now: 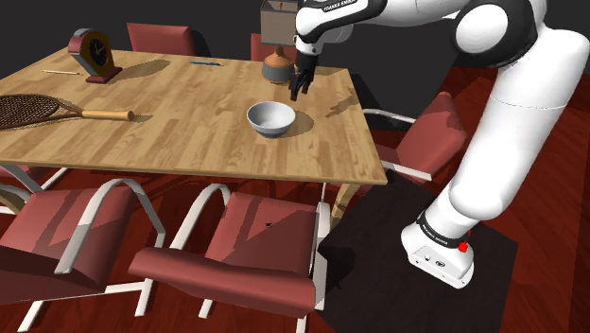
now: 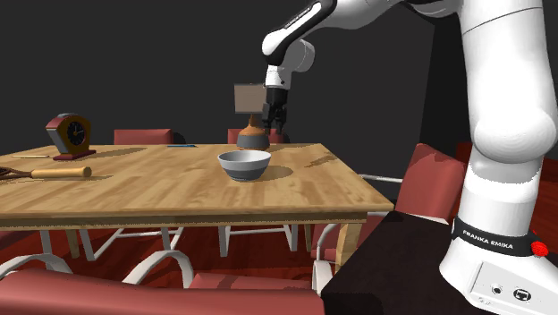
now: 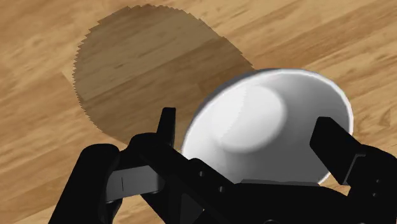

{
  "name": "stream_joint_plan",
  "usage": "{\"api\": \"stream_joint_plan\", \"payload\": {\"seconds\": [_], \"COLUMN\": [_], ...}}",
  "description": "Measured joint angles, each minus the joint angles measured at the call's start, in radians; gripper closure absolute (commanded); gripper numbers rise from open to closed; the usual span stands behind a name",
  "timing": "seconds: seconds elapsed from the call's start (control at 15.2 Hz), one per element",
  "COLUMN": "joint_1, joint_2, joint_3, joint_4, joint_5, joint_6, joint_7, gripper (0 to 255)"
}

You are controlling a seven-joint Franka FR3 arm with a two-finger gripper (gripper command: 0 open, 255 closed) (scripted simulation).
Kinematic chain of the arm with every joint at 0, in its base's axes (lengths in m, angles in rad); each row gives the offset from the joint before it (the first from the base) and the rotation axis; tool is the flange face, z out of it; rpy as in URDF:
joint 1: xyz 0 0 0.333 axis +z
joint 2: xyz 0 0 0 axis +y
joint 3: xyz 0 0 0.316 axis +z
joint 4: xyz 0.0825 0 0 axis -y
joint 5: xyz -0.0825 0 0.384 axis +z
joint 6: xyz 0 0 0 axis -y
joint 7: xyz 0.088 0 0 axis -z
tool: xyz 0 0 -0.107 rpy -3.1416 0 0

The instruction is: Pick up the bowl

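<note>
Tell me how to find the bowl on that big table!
Look at the long wooden table ringed by red chairs. Near the end by the white robot arm, beside the lamp, sits the bowl. It is the only round, whitish-grey open dish; the clock and racket lie toward the other end.

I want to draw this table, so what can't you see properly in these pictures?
Racket: head cut off by the shoulder view's left edge.
Lamp: shade partly behind the arm, shoulder view.
Clock: hands too small to read, second exterior view.
Bowl: near rim hidden by the fingers, wrist view.
Blue thing: too small to name, shoulder view.
</note>
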Motion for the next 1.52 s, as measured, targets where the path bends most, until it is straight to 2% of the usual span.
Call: {"api": "stream_joint_plan", "payload": {"seconds": [0.33,0.53,0.92,0.99,1.52], "joint_1": [-0.016,-0.020,-0.022,-0.022,-0.021], "joint_2": [0.216,0.257,0.285,0.285,0.285], "joint_3": [0.009,0.012,0.014,0.014,0.014], "joint_4": [0.255,0.282,0.257,0.255,0.252], "joint_5": [0.023,0.029,0.035,0.035,0.035], "joint_6": [-0.017,0.000,0.053,0.056,0.059], "joint_7": [-0.035,-0.045,-0.058,-0.058,-0.058], "gripper": [0,0,0,255,255]}}
